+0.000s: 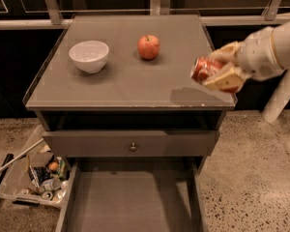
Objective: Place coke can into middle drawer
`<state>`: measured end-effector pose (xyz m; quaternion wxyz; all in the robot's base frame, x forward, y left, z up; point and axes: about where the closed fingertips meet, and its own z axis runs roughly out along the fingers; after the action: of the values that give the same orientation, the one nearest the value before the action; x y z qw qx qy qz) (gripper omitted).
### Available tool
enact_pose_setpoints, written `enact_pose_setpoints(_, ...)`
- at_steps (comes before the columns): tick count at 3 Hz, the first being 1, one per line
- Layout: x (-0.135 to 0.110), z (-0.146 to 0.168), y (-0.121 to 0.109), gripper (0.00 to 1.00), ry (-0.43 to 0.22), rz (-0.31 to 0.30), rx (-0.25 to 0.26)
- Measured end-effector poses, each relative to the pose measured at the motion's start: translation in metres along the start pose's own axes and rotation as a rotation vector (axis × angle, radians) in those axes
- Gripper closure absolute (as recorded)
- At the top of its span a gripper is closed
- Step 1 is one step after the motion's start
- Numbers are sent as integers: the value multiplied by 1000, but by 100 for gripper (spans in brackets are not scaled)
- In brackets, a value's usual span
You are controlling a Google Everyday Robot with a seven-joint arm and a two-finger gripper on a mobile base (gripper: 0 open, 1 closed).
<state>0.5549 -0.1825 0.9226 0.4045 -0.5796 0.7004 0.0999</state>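
Note:
The coke can (202, 68), red with a silvery end, lies on its side in my gripper (217, 66). The tan fingers (224, 78) are shut on it. I hold it in the air over the right front corner of the cabinet top (125, 81). The middle drawer (130, 199) is pulled open at the bottom. Its flat grey floor is bare, and it lies below and to the left of the can.
A white bowl (89, 55) and a red-orange apple (149, 47) stand on the cabinet top. A shut drawer front with a small knob (132, 146) sits above the open drawer. A clear bin of rubbish (34, 178) lies on the floor at the left.

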Motion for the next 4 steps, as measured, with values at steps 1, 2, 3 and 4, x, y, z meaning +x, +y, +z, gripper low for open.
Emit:
enact_pose_setpoints(1,12,-6,46,100,-17,66,38)
enact_pose_setpoints(2,17,13,95,100,-29,92,32)
enact_pose_setpoints(3,18,51,140,100,-32,107,-2)
enact_pose_setpoints(4,26,106,180,100,-16,111,-41)
